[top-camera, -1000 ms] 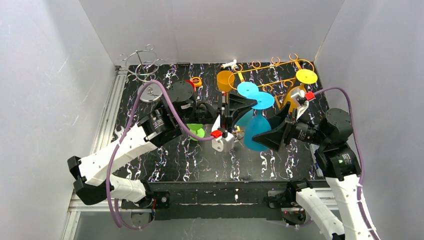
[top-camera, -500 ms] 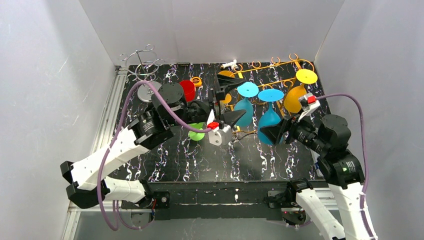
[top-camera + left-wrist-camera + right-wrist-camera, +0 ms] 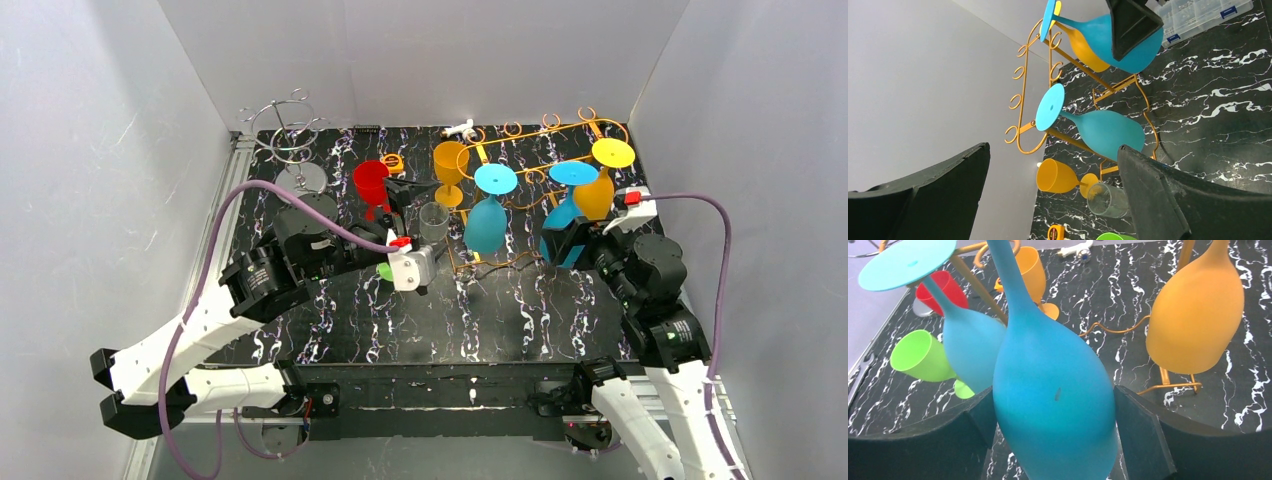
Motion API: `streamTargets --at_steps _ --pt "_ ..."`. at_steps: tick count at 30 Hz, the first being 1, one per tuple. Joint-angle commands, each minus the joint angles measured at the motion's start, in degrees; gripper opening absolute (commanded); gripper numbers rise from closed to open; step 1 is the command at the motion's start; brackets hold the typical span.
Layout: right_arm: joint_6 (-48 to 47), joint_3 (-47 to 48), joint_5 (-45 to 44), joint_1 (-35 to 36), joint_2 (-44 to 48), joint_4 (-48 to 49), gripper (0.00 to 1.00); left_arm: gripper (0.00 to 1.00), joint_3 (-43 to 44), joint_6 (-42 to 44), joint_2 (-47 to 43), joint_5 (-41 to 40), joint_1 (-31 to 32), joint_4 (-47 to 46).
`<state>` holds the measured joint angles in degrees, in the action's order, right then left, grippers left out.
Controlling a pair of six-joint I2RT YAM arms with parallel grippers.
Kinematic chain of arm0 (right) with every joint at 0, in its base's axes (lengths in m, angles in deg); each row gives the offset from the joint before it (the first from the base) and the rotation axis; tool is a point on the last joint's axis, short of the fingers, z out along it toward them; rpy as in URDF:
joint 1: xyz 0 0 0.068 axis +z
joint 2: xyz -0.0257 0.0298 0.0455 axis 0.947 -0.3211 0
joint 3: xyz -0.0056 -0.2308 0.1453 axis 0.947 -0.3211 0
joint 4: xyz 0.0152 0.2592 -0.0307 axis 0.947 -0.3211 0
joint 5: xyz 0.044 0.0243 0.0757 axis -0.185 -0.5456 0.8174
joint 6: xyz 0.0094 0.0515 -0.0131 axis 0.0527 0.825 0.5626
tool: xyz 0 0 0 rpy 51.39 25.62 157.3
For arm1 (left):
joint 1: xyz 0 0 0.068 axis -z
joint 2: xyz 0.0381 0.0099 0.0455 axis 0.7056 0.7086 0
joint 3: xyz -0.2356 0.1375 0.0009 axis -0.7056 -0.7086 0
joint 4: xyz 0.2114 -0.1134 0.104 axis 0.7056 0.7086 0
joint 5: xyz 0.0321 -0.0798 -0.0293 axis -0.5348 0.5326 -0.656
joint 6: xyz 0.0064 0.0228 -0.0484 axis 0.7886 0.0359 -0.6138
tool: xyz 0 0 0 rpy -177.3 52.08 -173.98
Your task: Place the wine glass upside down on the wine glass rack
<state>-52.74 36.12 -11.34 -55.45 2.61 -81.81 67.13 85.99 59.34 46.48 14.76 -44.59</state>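
A gold wine glass rack (image 3: pixel 530 165) stands at the back right. One blue wine glass (image 3: pixel 486 226) hangs from it upside down, free of both grippers. A second blue wine glass (image 3: pixel 1053 390) hangs inverted with its foot (image 3: pixel 573 172) up at the rack rail. My right gripper (image 3: pixel 1053 402) is shut on this glass's bowl, a finger pressing each side. A yellow glass (image 3: pixel 597 196) hangs just right of it. My left gripper (image 3: pixel 418 212) stands open and empty left of the rack, near a clear tumbler (image 3: pixel 1107 200).
An orange glass (image 3: pixel 450 160) stands upright at the rack's left end. A red cup (image 3: pixel 371 183) and a green glass (image 3: pixel 923 356) sit on the left of the mat. A silver wire stand (image 3: pixel 290 130) occupies the back left corner. A tape measure (image 3: pixel 392 162) lies behind.
My right gripper carried its blue glass back and right to the rack. My left gripper opened, letting go of that same glass, and drew back to the left.
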Motion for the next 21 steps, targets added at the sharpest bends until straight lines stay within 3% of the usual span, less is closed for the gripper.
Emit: streamTargets --at_steps 1,21 --pt "-0.5 -2.6 -5.1 0.2 -1.2 8.2 0.52 0.98 -0.6 -0.7 -1.6 -0.1 -0.3 0.6" --pt "1.1 -7.3 -8.8 0.2 -3.4 15.3 0.52 0.98 -2.0 0.4 -3.2 -0.3 -0.3 2.1"
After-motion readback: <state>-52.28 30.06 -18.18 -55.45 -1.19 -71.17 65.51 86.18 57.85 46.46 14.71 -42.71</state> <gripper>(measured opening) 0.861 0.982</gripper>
